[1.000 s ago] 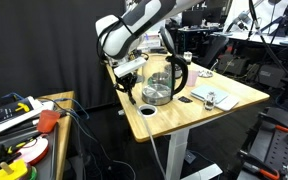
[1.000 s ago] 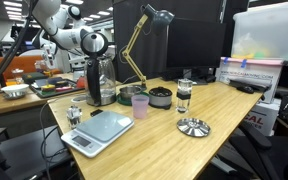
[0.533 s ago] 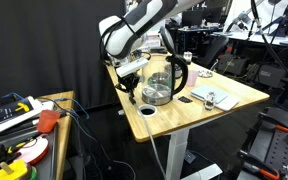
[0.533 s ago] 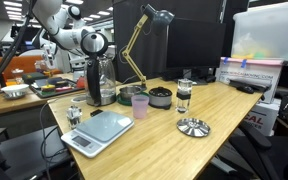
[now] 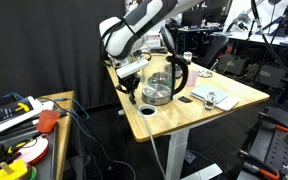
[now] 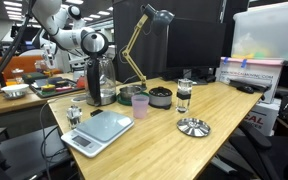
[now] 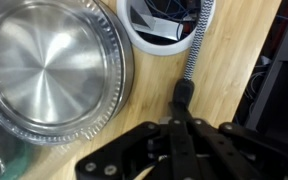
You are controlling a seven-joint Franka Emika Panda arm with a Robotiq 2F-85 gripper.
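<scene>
Apparently cable plug (image 7: pixel 181 96) between gripper (image 7: pixel 179 126) tips.

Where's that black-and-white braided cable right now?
In the wrist view the braided cable runs from the white-ringed desk hole down to the gripper, which pinches its plug end, just beside the kettle.

Gripper (image 7: pixel 176 125) black. Cable (image 7: pixel 195 45): black-and-white braided weave, with a black plug (image 7: pixel 181 95). Kettle (image 5: pixel 160 84): clear glass, black handle, silver steel base with concentric rings. Desk (image 6: pixel 229 130): light wood grain. Cup (image 6: pixel 140 104) pink. Scale (image 6: pixel 99 130) pale grey.
</scene>
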